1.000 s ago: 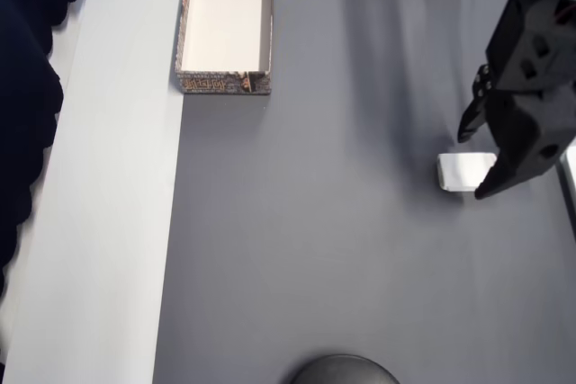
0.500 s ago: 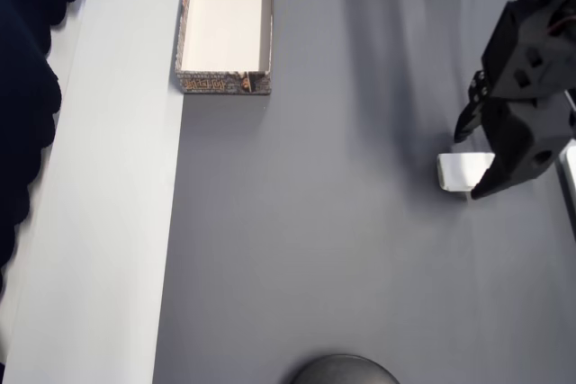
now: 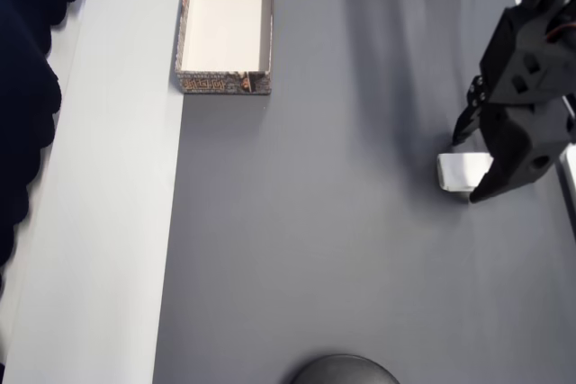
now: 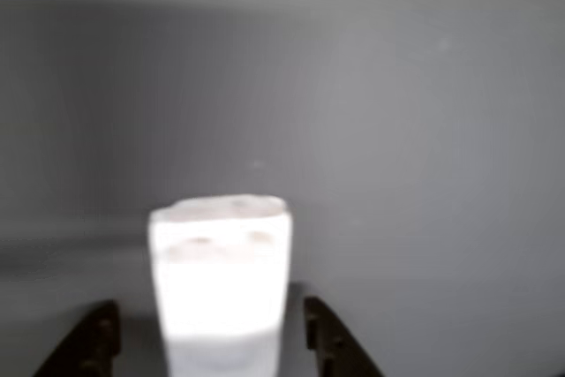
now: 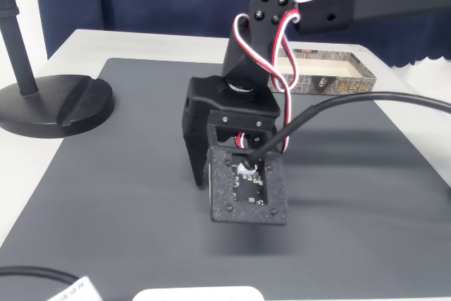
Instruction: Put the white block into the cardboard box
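Lying flat on the dark grey mat (image 3: 342, 177) at the right side of the overhead view, the white block (image 3: 461, 171) sits well apart from the cardboard box (image 3: 226, 74), which stands at the far left edge of the mat with its cream inside showing. The black hand (image 3: 468, 164) is lowered over the block's right end with its two fingers spread, one finger (image 3: 464, 125) on the far side of the block and the other on the near side, neither seen to press on it. In the wrist view the block (image 4: 221, 280) stands bright and blurred between the two dark fingertips (image 4: 328, 337), a narrow gap of mat showing on each side. The fixed view looks at the back of the arm (image 5: 243, 139), its red and white wires and a black cable running to the camera plate; the box (image 5: 331, 75) lies behind it toward the right. A black round stand base (image 5: 53, 103) rests at the left edge of the pale surface (image 3: 108, 222) in that view.
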Tool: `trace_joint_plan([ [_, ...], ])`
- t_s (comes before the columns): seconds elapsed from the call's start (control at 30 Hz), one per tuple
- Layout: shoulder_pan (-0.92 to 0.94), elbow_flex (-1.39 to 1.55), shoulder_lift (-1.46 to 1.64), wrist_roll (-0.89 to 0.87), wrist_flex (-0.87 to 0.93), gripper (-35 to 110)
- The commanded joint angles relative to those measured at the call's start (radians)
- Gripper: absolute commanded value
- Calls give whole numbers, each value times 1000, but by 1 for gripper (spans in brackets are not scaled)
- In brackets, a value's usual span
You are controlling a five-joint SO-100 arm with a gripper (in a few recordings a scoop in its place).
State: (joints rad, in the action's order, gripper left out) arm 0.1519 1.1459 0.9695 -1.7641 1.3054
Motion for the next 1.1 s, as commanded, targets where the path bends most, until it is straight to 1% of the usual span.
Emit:
trace_joint_plan([
  [0.0, -17, -61, 12, -12, 40, 30],
  [0.33, -20, -61, 9, -43, 29, 22],
  [0.73, -21, -61, 8, -43, 8, 22],
  [0.9, -21, -61, 5, -43, -3, 18],
  [1.07, -23, -61, 3, -43, -5, 17],
])
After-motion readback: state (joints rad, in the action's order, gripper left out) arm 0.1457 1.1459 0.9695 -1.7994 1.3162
